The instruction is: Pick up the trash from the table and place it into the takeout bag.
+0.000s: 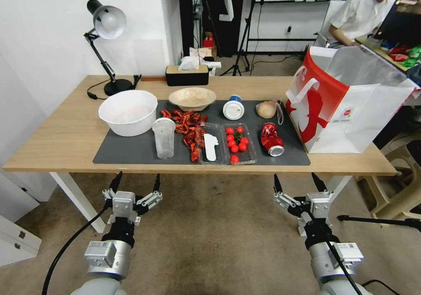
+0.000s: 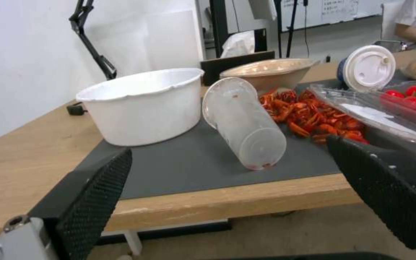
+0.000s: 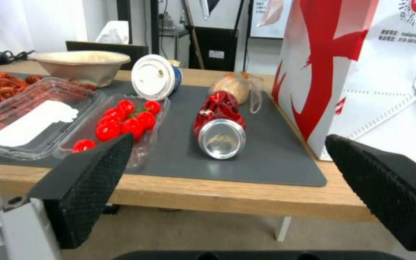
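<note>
You have a crowded mat on the table. The large white bowl stands at its left end, with the clear plastic cup just beside it and the shallow beige bowl behind. A heap of red crayfish shells lies between the cup and the clear tray of cherry tomatoes. Right of the tray you see the crushed red drink can on its side, and behind it the wrapped tan lump and the white-lidded blue cup. The takeout bag stands open at the table's right end (near the can). Your left gripper and right gripper are both in front of the table's front edge, fingers spread wide, holding nothing.
</note>
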`<state>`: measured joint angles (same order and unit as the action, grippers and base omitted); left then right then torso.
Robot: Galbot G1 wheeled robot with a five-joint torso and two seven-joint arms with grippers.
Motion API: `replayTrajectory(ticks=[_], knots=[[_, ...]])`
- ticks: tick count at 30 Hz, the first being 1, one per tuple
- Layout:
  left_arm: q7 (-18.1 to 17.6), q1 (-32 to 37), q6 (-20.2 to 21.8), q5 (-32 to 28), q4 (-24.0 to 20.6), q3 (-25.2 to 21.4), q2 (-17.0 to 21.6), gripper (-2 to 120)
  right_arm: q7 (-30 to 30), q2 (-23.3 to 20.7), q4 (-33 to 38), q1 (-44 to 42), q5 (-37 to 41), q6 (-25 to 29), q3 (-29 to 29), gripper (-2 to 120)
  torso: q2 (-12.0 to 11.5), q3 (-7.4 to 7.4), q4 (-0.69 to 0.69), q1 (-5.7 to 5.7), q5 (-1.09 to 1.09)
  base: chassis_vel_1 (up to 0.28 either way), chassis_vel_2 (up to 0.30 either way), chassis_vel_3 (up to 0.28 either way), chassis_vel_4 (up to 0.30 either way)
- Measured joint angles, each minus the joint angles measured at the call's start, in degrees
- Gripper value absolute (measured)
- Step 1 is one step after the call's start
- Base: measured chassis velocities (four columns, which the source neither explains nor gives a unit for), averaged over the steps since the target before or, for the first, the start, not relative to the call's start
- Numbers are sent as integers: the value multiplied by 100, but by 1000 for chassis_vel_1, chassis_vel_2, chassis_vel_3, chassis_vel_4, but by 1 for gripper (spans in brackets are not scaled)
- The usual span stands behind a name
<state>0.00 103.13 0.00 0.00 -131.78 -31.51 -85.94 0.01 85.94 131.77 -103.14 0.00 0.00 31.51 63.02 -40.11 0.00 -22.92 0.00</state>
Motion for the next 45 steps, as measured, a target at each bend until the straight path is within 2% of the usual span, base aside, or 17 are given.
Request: replayTrajectory(ticks=[42,45], knots=[[0,0,0,0,0,0,0,100,0,0,0,0,0,0,0,100,0,0,0,0,0,0,0,0,0],[-139,-124,55,-148,21,83,59,100,-71,62,8,53,23,-119,16,100,0,0,2,1,1,0,0,0,0]])
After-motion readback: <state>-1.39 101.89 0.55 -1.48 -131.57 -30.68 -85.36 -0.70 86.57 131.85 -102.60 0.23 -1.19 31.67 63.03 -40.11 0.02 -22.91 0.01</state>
